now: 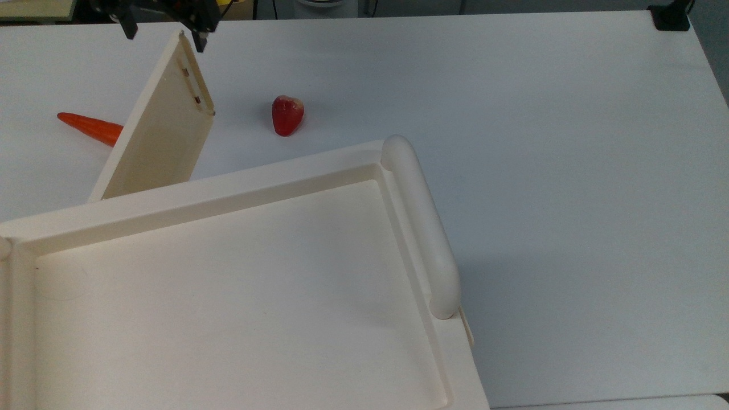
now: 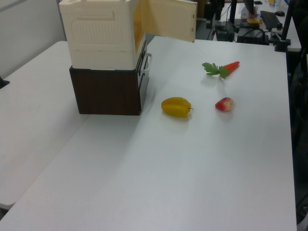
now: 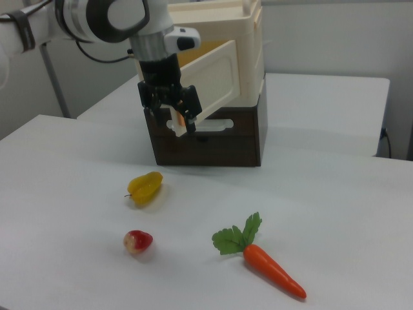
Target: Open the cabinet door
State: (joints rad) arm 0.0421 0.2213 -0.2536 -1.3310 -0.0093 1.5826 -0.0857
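No lettering, label, brand mark or number can be read anywhere here (the small reddish-brown marks near one edge of the cabinet door (image 1: 161,130) are fittings, not characters). The cabinet (image 2: 100,33) carries plain cream faces, and the dark brown box (image 2: 107,91) under it bears no print either.
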